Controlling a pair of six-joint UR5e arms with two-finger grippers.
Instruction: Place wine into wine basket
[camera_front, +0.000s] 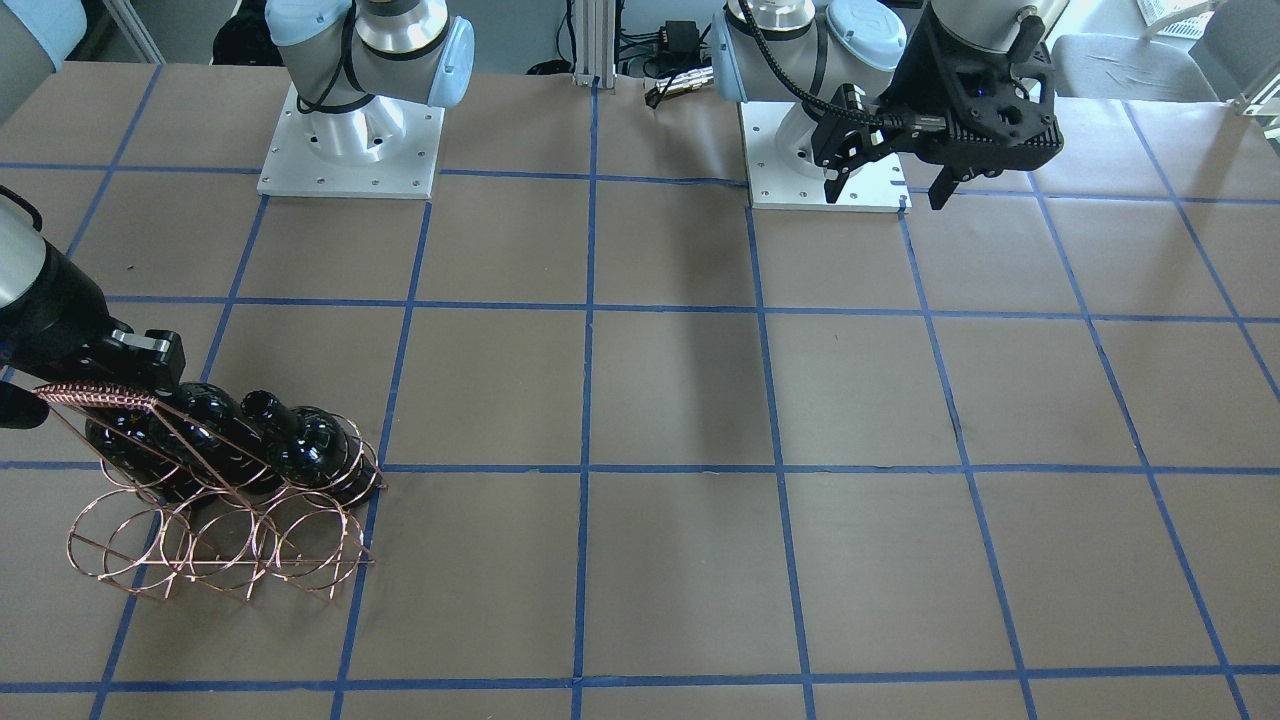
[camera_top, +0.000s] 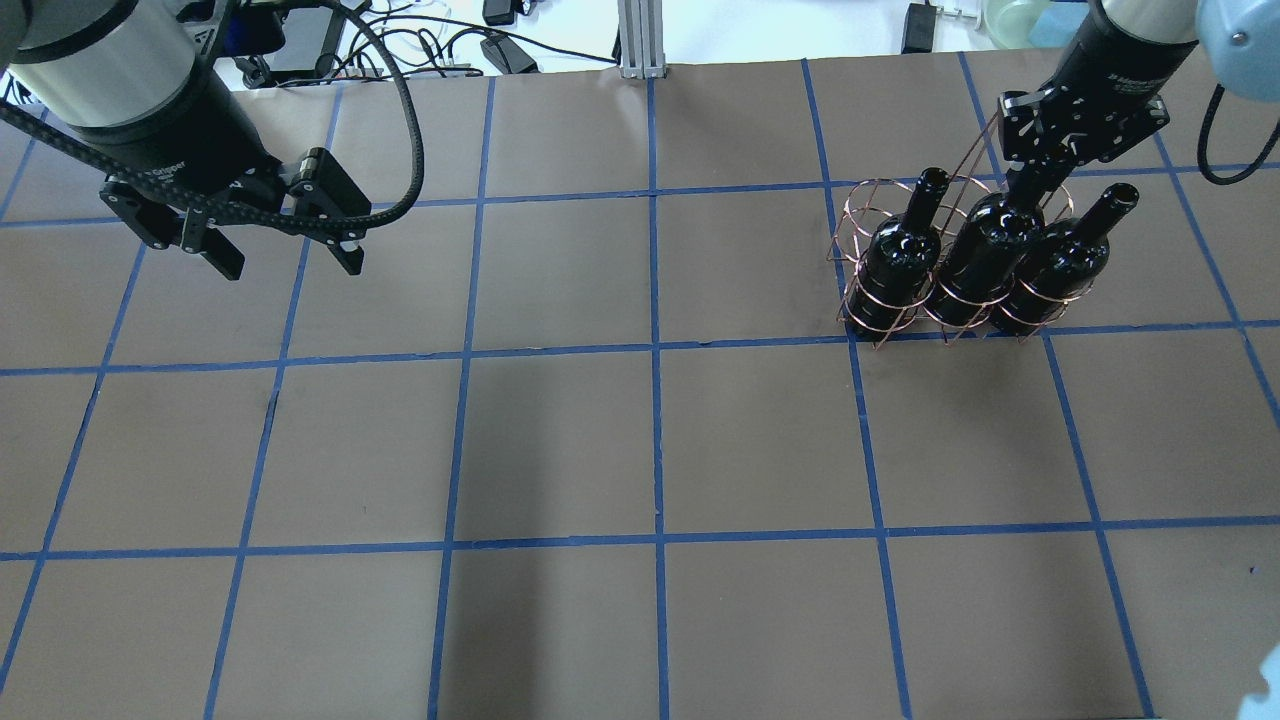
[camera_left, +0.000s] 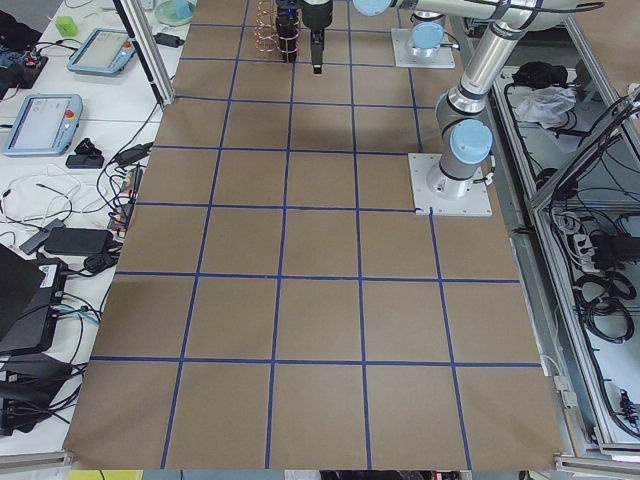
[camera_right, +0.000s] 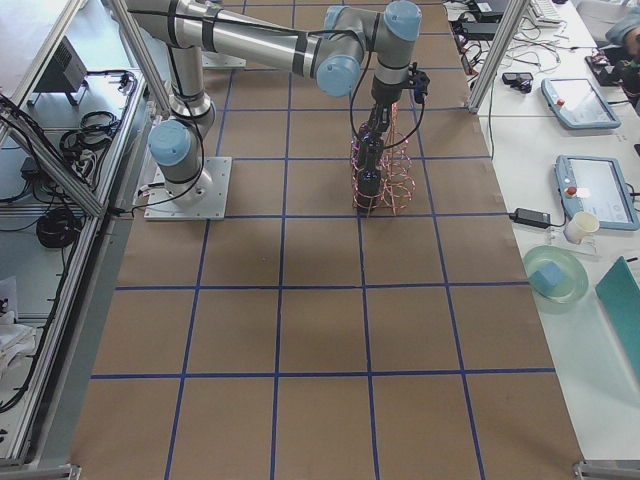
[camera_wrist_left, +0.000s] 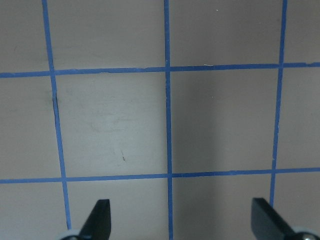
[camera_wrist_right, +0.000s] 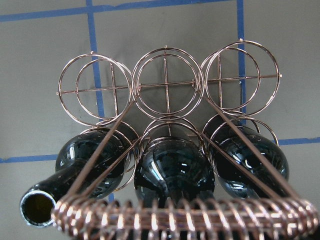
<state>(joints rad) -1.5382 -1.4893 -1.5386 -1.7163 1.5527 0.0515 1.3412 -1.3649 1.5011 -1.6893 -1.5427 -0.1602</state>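
Observation:
The copper wire wine basket (camera_top: 858, 212) stands at the table's right, and also shows in the front view (camera_front: 215, 545) and the right wrist view (camera_wrist_right: 166, 82). Three glossy black wine bottles lie in its lower rings, necks slanting up. My right gripper (camera_top: 1035, 185) is on the coil-wrapped handle of the basket, its fingers close together on the handle. The middle bottle's neck is hidden under the gripper. The middle bottle (camera_wrist_right: 175, 172) sits straight below the wrist camera, behind the coil-wrapped bar (camera_wrist_right: 190, 217). My left gripper (camera_top: 290, 262) is open and empty above the table's left side.
The other two bottles (camera_top: 900, 255) (camera_top: 1065, 255) flank the middle one. The basket's upper row of rings holds nothing. Both arm bases (camera_front: 350, 140) (camera_front: 825, 160) stand at the robot's edge. Brown paper with blue tape lines (camera_wrist_left: 167, 125) covers the table.

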